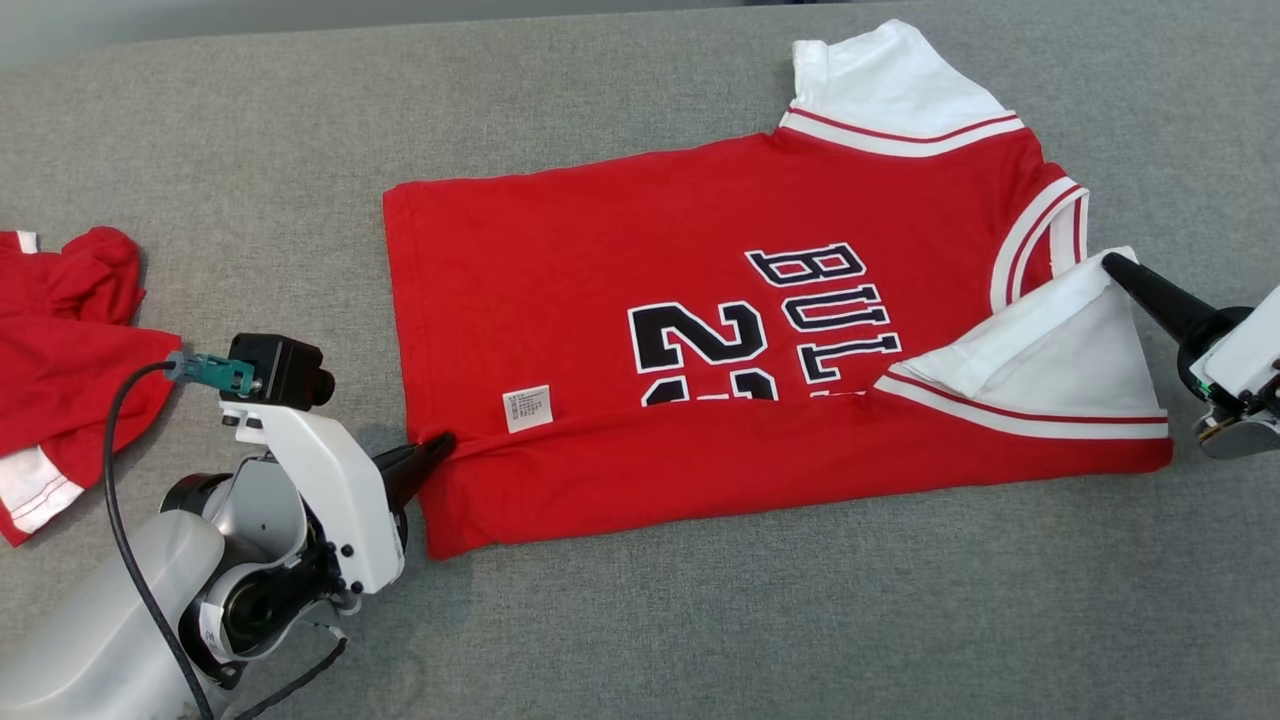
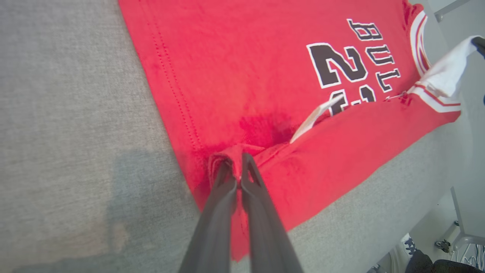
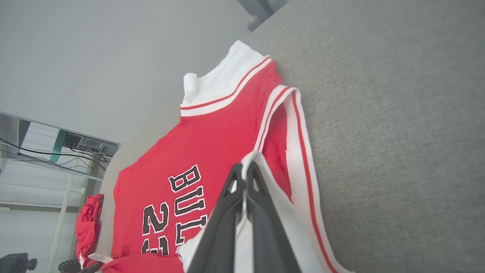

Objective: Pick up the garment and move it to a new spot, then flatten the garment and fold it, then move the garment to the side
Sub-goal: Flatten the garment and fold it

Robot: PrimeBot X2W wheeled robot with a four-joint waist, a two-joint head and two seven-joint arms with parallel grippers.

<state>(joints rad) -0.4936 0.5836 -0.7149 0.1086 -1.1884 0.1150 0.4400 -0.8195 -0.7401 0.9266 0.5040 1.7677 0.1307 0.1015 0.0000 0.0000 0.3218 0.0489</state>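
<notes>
The garment (image 1: 640, 260) is a red jersey with white sleeves and black lettering, spread on the grey surface. Its near long edge is folded up over the body. My left gripper (image 1: 440, 445) is shut on the folded hem corner at the jersey's left end, and the left wrist view has red cloth pinched between the fingers (image 2: 250, 182) of that gripper (image 2: 239, 167). At the right end, my right gripper (image 1: 1112, 264) is shut on the white sleeve edge, lifting it slightly; the white cloth sits between the tips of the same gripper (image 3: 244, 172). The jersey (image 3: 212, 148) lies beyond it.
Another red garment (image 1: 70, 350) lies crumpled at the left edge of the grey padded table (image 1: 700, 620). Shelving and cables (image 3: 57, 151) stand beyond the table's far end. Grey surface stretches in front of the jersey and behind it.
</notes>
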